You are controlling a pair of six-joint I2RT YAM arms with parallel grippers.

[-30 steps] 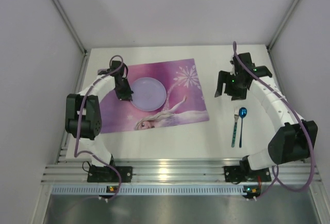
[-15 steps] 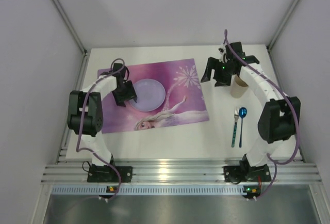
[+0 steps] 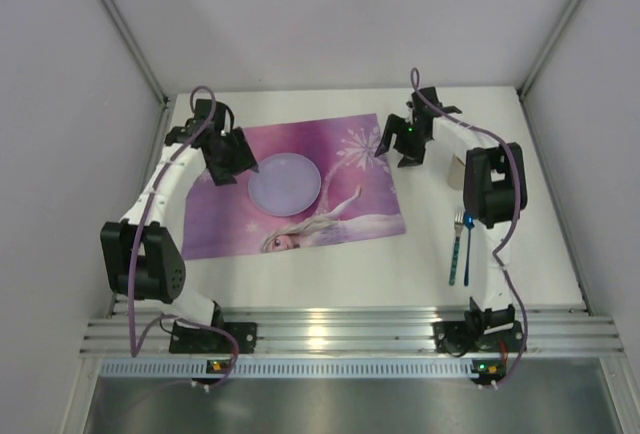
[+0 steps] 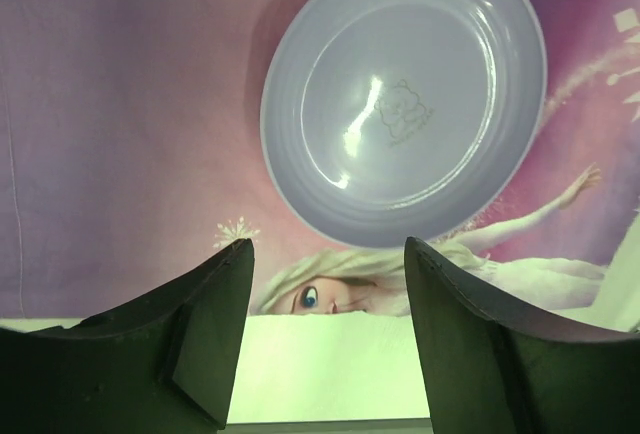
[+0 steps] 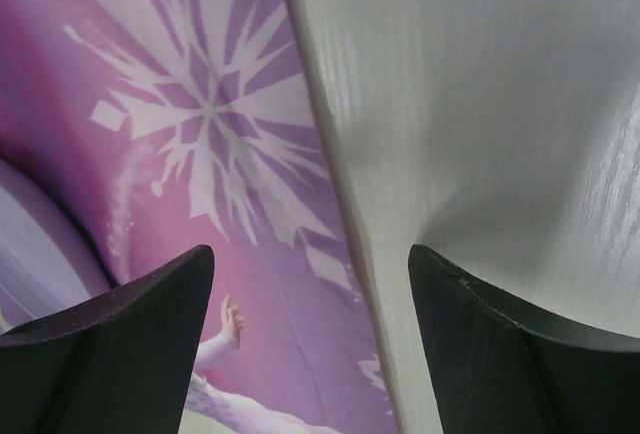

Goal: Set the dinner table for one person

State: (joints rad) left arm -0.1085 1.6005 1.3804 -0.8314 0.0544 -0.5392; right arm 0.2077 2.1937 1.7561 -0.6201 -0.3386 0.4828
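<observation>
A lilac plate (image 3: 285,182) (image 4: 405,94) lies on the pink-purple placemat (image 3: 340,209) on the white dinner table (image 3: 400,264). My left gripper (image 3: 225,154) (image 4: 328,246) hovers just off the plate's far-left rim, open, with nothing between its fingers. Over the placemat's far-right edge my right gripper (image 3: 400,144) (image 5: 310,251) also stands open and empty; its wrist view shows the snowflake print, the mat's edge and bare table (image 5: 480,104). A blue-handled fork (image 3: 456,246) and spoon (image 3: 469,242) lie side by side right of the mat.
A tan cup (image 3: 455,172) stands at the right, partly hidden behind the right arm's forearm. White walls close in the table at the back and both sides. A ribbed aluminium rail (image 3: 330,332) runs along the near edge.
The left gripper opened and rose from beside the plate's rim. The right arm swung left, away from the cup, to the placemat's far-right edge.
</observation>
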